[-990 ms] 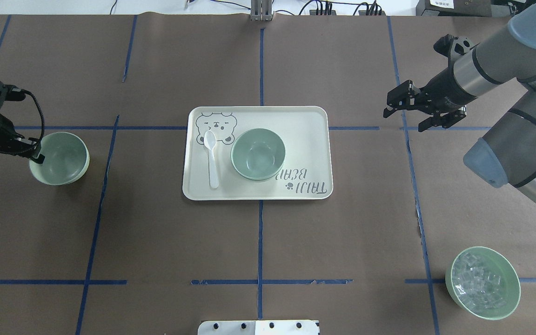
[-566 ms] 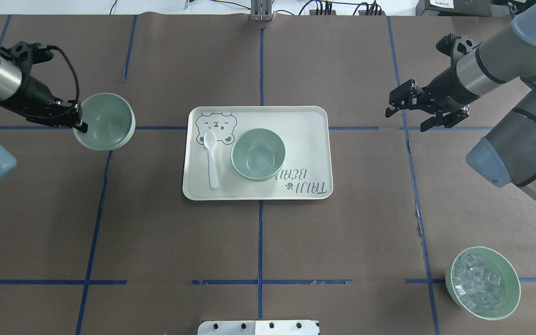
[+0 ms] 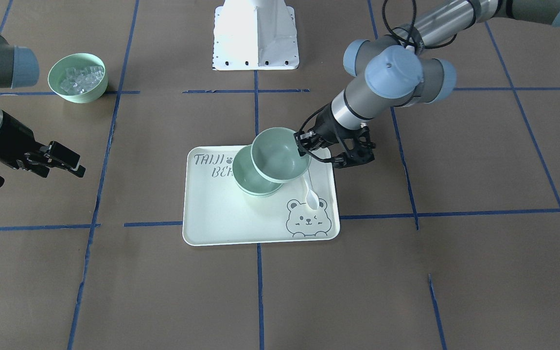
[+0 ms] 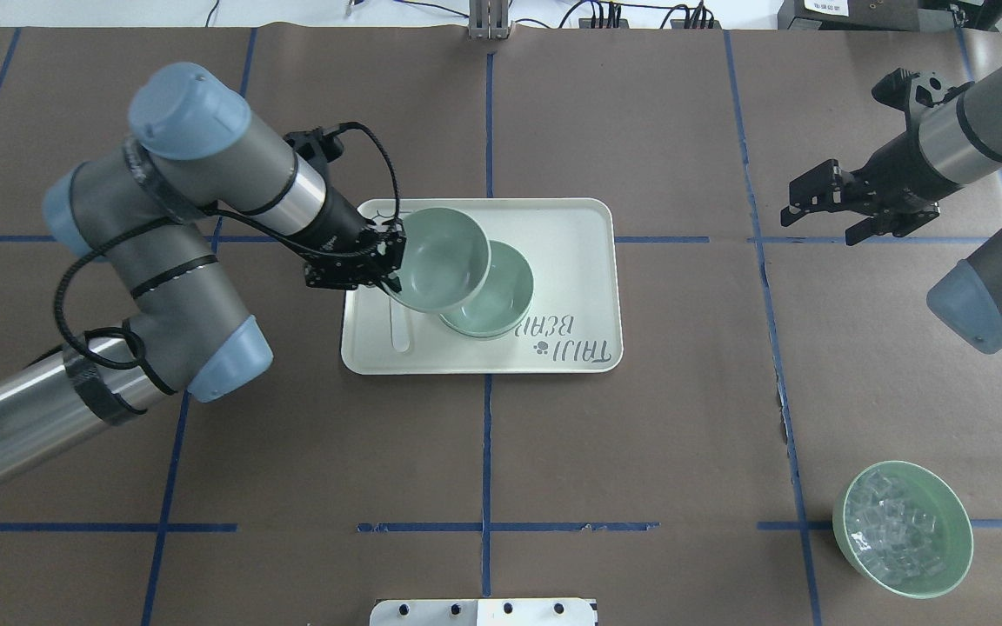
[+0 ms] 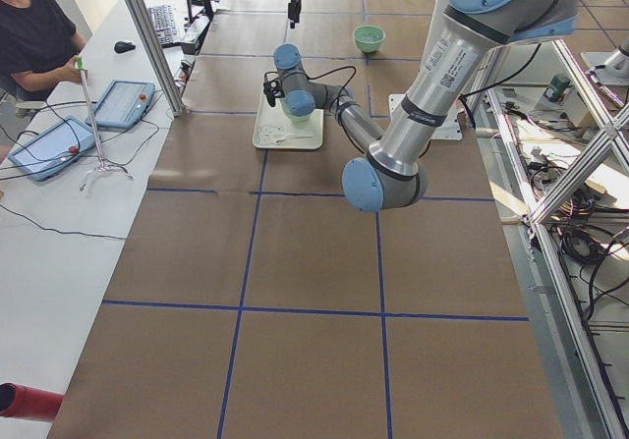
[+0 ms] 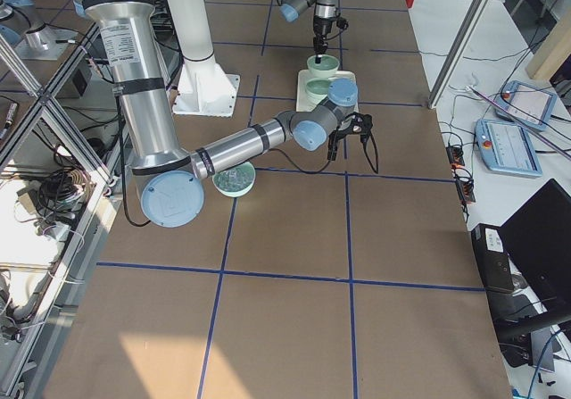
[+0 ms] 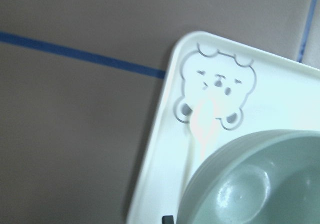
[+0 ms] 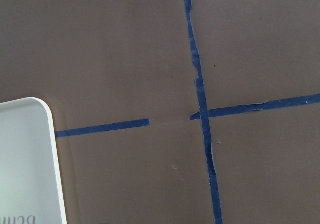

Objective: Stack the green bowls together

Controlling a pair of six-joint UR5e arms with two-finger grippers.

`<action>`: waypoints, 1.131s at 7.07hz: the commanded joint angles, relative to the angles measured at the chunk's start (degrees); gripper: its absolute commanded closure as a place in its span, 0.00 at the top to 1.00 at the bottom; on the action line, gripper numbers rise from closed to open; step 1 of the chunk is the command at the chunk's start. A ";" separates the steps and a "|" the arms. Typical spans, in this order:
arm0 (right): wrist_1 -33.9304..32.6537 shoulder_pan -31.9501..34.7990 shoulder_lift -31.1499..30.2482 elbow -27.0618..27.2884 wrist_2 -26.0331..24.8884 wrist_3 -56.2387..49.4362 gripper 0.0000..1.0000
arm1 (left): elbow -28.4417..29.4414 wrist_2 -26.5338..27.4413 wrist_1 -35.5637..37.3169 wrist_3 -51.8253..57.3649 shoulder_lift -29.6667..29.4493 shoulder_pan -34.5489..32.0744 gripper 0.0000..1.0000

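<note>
My left gripper (image 4: pixel 390 261) is shut on the rim of a pale green bowl (image 4: pixel 438 257) and holds it tilted above the bear-print tray (image 4: pixel 571 213). The held bowl overlaps the left side of a second green bowl (image 4: pixel 505 300) that stands on the tray. In the front view the held bowl (image 3: pixel 280 153) hangs over the standing bowl (image 3: pixel 248 182), with the left gripper (image 3: pixel 305 147) at its rim. The left wrist view shows the held bowl (image 7: pixel 260 184) over the tray (image 7: pixel 165 149). My right gripper (image 4: pixel 824 216) is open and empty, far to the right. No third plain bowl is visible.
A white spoon (image 3: pixel 311 197) lies on the tray by the bear print, partly hidden under the held bowl in the overhead view. A green bowl of clear cubes (image 4: pixel 901 529) stands at the near right. Blue tape lines cross the brown table.
My left arm has carried the green bowl from the table's left side rightward to above the tray. My right gripper has drawn back a little to the right.
</note>
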 commanded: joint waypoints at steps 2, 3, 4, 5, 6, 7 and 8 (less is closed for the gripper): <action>0.03 0.21 -1.18 0.06 -0.30 -1.20 1.00 | 2.01 2.36 0.00 -1.54 -2.43 1.75 0.00; 0.03 0.30 -1.18 0.15 -0.21 -1.20 1.00 | 2.10 4.02 -0.09 -1.54 -2.70 1.75 0.00; 0.03 0.21 -1.18 0.15 -0.30 -1.20 1.00 | 2.28 5.42 -0.09 -1.36 -2.70 1.75 0.00; 0.03 0.21 -1.26 0.15 -0.21 -1.20 1.00 | 2.28 5.44 -0.09 -1.19 -2.70 1.84 0.00; 0.03 0.21 -1.18 -0.03 -0.39 -1.20 1.00 | 2.28 5.53 -0.26 -1.10 -2.70 2.27 0.11; 0.03 0.21 -1.18 -0.12 -0.39 -1.20 1.00 | 2.19 6.40 -0.70 -0.92 -2.44 3.41 0.99; -0.06 0.13 -1.18 -0.20 -0.39 -1.20 1.00 | 1.93 9.36 -0.70 -0.92 -2.70 4.12 1.00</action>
